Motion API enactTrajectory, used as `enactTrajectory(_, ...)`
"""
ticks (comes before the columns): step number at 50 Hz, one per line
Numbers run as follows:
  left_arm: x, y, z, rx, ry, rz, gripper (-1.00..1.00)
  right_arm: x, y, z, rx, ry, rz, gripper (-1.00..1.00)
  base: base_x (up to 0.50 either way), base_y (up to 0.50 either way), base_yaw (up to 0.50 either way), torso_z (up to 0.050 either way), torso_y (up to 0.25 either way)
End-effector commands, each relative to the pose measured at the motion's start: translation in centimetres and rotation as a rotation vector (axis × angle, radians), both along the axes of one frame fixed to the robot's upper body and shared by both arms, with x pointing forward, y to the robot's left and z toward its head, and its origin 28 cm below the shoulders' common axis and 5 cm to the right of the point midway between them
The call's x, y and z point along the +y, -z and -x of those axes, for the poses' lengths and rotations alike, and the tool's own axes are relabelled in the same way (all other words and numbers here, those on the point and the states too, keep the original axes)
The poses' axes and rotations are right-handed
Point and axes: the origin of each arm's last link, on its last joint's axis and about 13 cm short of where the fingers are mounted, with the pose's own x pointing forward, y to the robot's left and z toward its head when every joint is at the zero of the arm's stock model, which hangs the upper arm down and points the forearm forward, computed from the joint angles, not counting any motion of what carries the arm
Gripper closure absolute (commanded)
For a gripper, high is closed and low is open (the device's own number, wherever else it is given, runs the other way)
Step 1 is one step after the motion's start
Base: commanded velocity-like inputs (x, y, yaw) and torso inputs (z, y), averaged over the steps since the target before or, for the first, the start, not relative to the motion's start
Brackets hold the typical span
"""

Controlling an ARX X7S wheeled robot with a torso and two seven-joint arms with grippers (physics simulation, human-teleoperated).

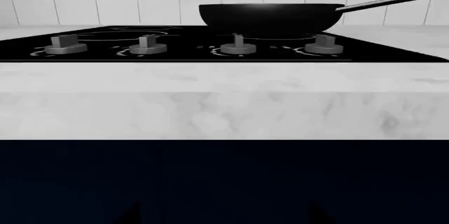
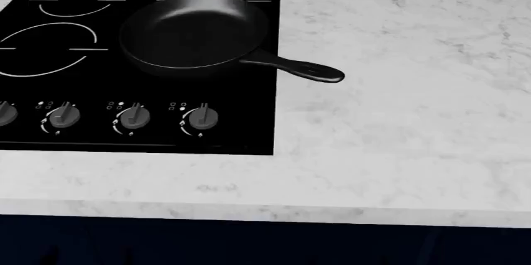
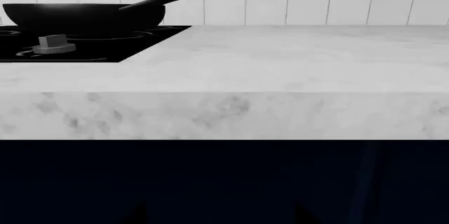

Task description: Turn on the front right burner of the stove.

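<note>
The stove (image 2: 249, 122) is a glossy black glass cooktop set in the white marble counter. Four grey knobs line its front edge; the rightmost knob (image 2: 200, 118) also shows in the left wrist view (image 1: 324, 45) and the right wrist view (image 3: 53, 44). A black frying pan (image 2: 195, 35) covers the front right burner, hiding it. Both grippers hang below counter level, facing the dark cabinet front. My left gripper (image 1: 224, 220) and right gripper (image 3: 217, 220) show only dark fingertips, set wide apart with nothing between them. Both grippers just show at the bottom edge of the head view.
The pan's handle (image 2: 299, 69) juts right over the counter (image 2: 398, 91). White arc outlines mark three other zones (image 2: 50, 47). A white tiled wall (image 3: 316, 3) stands behind. The counter's thick marble front edge (image 1: 224, 113) overhangs the dark blue cabinet (image 1: 224, 171).
</note>
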Motion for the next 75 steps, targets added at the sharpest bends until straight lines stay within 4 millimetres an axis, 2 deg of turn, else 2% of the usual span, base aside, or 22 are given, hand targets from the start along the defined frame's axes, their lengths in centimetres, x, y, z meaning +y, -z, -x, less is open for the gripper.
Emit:
enactTrajectory(1, 0.0, 0.0, 0.0, 0.0, 0.0, -0.01, -1.0, -0.2, 0.0, 0.0, 0.0, 0.0, 0.0, -1.0, 0.0, 0.0, 0.0, 0.0, 0.0)
enactTrajectory(19, -0.1, -0.3, 0.2, -0.019, 0.016, 0.014, -1.0, 0.0, 0.1, 0.0, -0.003, 0.002, 0.013, -1.0, 0.0, 0.0, 0.0, 0.0, 0.0)
enactTrajectory(20, -0.2, -0.5, 0.4, -0.058, 0.051, 0.042, -1.0, 0.1, 0.1, 0.0, -0.002, 0.001, 0.016, -1.0, 0.0, 0.0, 0.0, 0.018, 0.0)
enactTrajectory(23, -0.4, -0.3, 0.6, -0.035, 0.128, 0.041, -1.0, 0.0, 0.1, 0.0, -0.003, 0.004, 0.014, -1.0, 0.0, 0.0, 0.0, 0.05, 0.0)
enactTrajectory(57, -0.4, -0.3, 0.5, -0.05, 0.116, 0.041, -1.0, 0.0, 0.1, 0.1, -0.015, 0.012, 0.018, -1.0, 0.0, 0.0, 0.0, 0.05, 0.0)
enactTrajectory(60, -0.4, -0.3, 0.5, -0.049, 0.07, 0.017, -1.0, 0.1, -0.1, 0.2, -0.024, 0.007, 0.036, -1.0, 0.0, 0.0, 0.0, 0.041, 0.0)
enactTrajectory(61, -0.4, -0.8, 0.9, -0.078, 0.114, 0.042, -1.0, 0.1, -0.2, 0.3, -0.029, -0.003, 0.047, -1.0, 0.0, 0.0, 0.0, 0.0, 0.0)
enactTrajectory(63, -0.1, -0.9, 0.7, -0.065, 0.066, 0.029, -1.0, 0.1, -0.6, 0.5, -0.042, -0.022, 0.005, -1.0, 0.0, 0.0, 0.0, 0.0, 0.0)
enactTrajectory(64, -0.1, -1.2, 0.6, -0.068, 0.067, 0.032, -1.0, 0.0, -1.0, 0.6, -0.05, -0.013, 0.055, -1.0, 0.0, 0.0, 0.0, 0.0, 0.0)
enactTrajectory(67, 0.1, -1.6, 0.5, -0.073, 0.06, 0.047, -1.0, 0.1, -1.7, 0.5, -0.062, -0.006, 0.042, -1.0, 0.0, 0.0, 0.0, 0.0, 0.0)
enactTrajectory(70, 0.5, -3.6, 0.4, -0.118, 0.045, 0.053, -1.0, 0.1, -2.7, 0.4, -0.079, -0.011, 0.04, -1.0, 0.0, 0.0, 0.0, 0.0, 0.0)
enactTrajectory(75, 0.7, -4.4, 0.3, -0.142, 0.025, 0.052, -1.0, -0.1, -3.4, 0.7, -0.09, -0.005, 0.052, -1.0, 0.0, 0.0, 0.0, 0.0, 0.0)
